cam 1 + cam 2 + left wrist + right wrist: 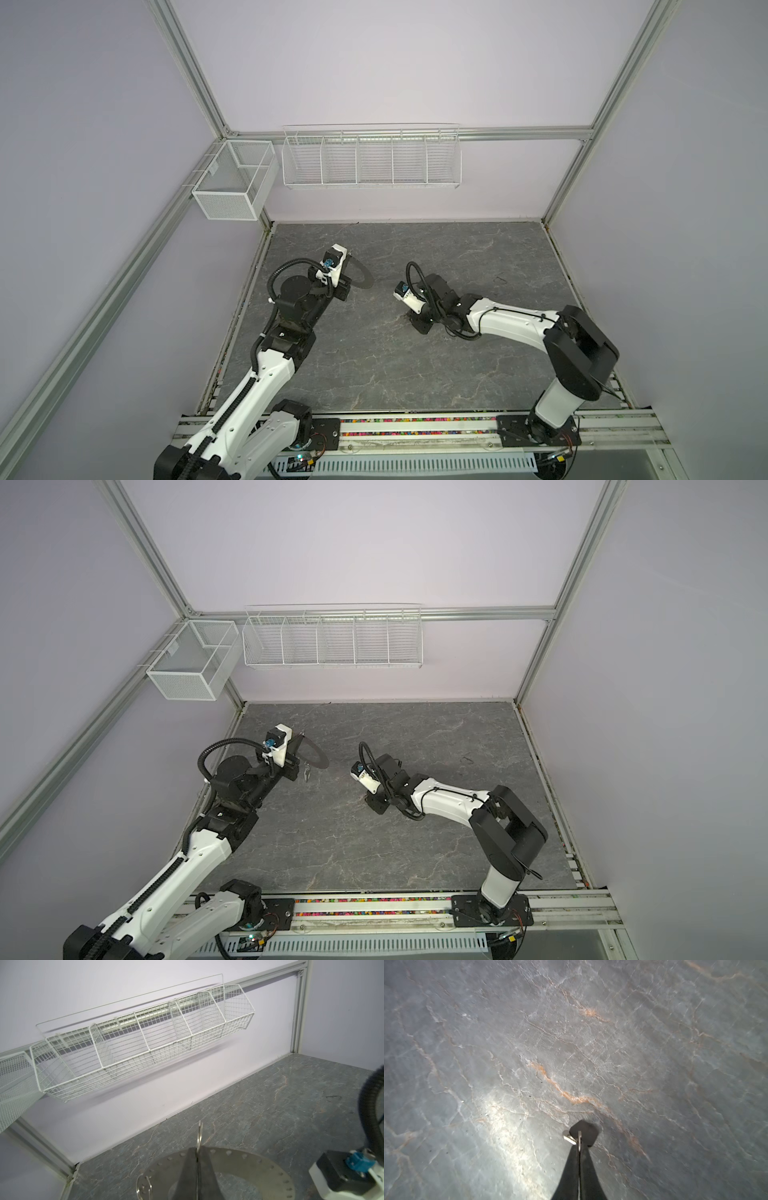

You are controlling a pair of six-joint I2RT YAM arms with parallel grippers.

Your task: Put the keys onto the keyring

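Observation:
The keyring (239, 1159) is a flat grey metal disc with a wide hole and small rim holes. It is lifted at a tilt over the left of the table in both top views (362, 274) (316, 755). My left gripper (197, 1149) (347, 279) is shut on a thin wire loop (200, 1134) at the disc's rim. Another wire loop (144, 1186) hangs from the rim. My right gripper (579, 1145) (419, 326) is down at the table's middle, shut on a key. Its black head (584, 1129) shows past the fingertips, and a thin silver ring runs edge-on between the fingers.
A white wire basket (370, 160) with several compartments hangs on the back wall, and a mesh bin (232, 178) hangs at the back left. A small dark mark or wire (500, 279) lies on the grey marbled table (415, 374) at the right.

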